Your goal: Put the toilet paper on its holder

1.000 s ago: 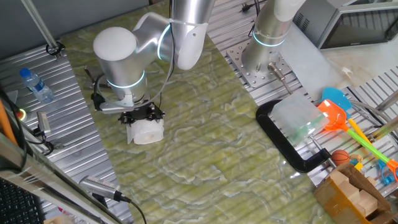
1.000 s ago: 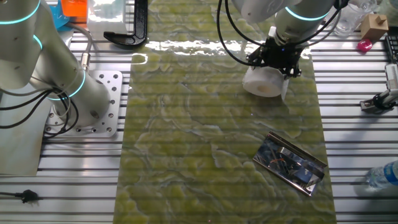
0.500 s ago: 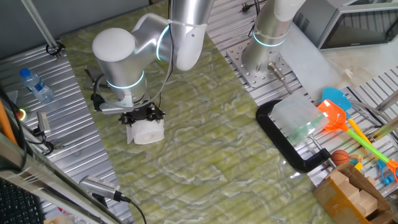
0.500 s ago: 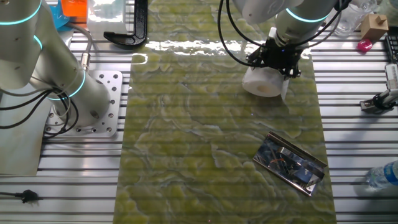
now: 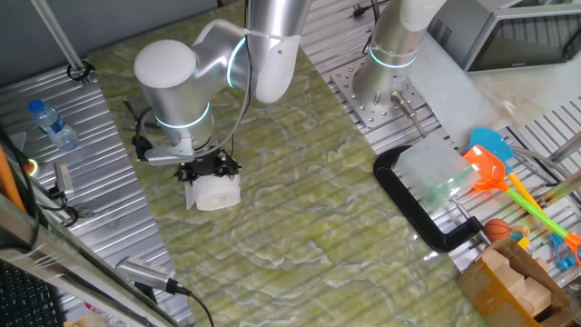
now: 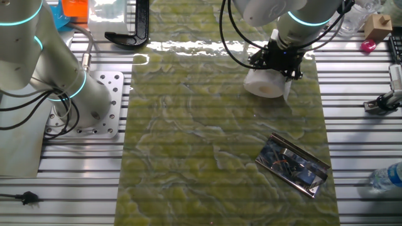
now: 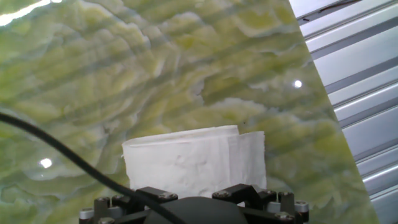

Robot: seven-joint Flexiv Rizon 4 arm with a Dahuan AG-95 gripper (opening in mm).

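Grasping stage: hand [image 6: 274, 70] pinches the toilet paper [image 6: 266, 83] at upper right of the counter [image 6: 188, 157]. Next, probably carry it to the holder [image 6: 293, 164] at lower right, core aligned with the rod.

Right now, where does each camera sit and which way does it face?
One fixed view: high, looks down at the arm's elbow and gripper on the toilet paper.
The other fixed view: opposite side, also shows the holder.
Hand view: on the hand, looks down the roll to the mat.
All three share the roll.
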